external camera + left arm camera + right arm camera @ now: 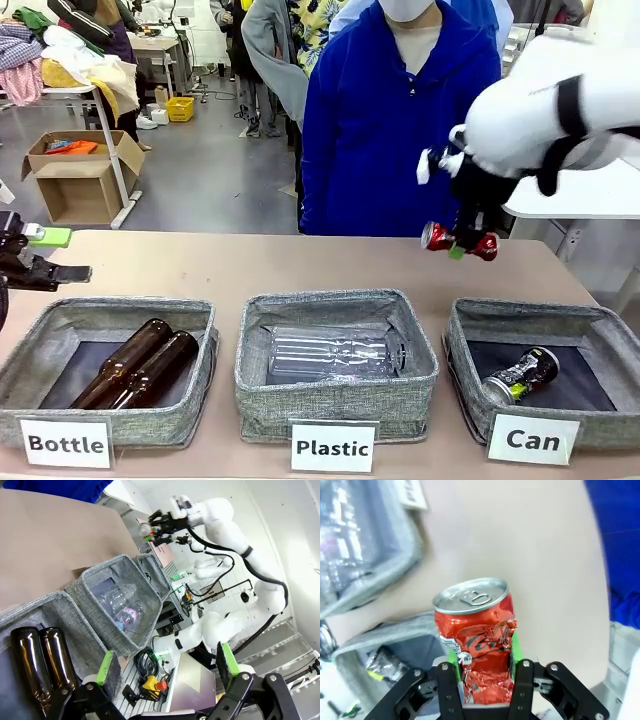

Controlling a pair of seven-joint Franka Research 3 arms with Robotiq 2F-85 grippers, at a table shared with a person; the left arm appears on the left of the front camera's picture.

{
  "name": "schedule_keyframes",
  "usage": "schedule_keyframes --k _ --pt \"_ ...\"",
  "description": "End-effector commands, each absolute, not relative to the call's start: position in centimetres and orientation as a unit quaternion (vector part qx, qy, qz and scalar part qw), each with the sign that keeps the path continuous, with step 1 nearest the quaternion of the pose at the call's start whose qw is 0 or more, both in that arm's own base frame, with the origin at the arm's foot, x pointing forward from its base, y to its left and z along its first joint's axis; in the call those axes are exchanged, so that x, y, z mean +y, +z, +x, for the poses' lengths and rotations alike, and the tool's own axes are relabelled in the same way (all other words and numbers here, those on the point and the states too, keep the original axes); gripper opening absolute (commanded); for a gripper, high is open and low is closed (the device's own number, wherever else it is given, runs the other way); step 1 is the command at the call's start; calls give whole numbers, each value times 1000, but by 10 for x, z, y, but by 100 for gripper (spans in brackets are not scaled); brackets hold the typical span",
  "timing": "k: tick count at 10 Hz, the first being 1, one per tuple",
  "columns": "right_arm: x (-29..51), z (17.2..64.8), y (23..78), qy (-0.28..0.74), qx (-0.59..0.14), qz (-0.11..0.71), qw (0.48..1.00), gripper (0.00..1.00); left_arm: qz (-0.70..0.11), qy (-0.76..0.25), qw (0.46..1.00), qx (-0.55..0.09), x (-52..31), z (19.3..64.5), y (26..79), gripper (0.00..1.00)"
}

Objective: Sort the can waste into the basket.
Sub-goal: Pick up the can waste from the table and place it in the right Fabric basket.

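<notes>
Pinching the crushed red can (474, 635) between its green pads, the right gripper (462, 243) is hanging above the bare table, with the can's long axis lying crosswise to the jaws and its silver end sticking out past them. From the front, the can is showing on both sides of the fingers, roughly level. The basket labelled "Can" (470, 350) is sitting below the jaws and a little toward the robot's side, so I judge the coming move to be a short carry nearer and over its far rim before any release. A black can (521, 375) is already lying inside that basket on the dark bottom, tilted, leaving room beside it. The "Plastic" basket (336, 385), holding a clear bottle, is standing just beside the target, and the person (400, 120) is standing beyond the table edge behind the jaws. The left gripper (165, 665) is waiting well apart with its jaws spread and nothing between them, over the basket with the brown bottles (135, 365).
</notes>
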State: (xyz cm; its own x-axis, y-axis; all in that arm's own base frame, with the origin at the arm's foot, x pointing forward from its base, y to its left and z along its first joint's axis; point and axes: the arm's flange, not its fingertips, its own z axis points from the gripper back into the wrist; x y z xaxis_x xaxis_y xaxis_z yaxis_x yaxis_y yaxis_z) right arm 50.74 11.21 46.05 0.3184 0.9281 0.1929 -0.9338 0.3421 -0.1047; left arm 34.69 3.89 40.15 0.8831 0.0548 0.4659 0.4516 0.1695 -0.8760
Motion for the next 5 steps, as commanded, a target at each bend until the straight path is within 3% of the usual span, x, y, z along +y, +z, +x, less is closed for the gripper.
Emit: schedule_keyframes --k 1,5 --pt "96 453 480 579 -139 33 803 0 -630 -135 739 -196 40 345 405 100" --pt "71 367 468 682 -58 72 725 0 -630 -135 739 -196 40 345 405 100"
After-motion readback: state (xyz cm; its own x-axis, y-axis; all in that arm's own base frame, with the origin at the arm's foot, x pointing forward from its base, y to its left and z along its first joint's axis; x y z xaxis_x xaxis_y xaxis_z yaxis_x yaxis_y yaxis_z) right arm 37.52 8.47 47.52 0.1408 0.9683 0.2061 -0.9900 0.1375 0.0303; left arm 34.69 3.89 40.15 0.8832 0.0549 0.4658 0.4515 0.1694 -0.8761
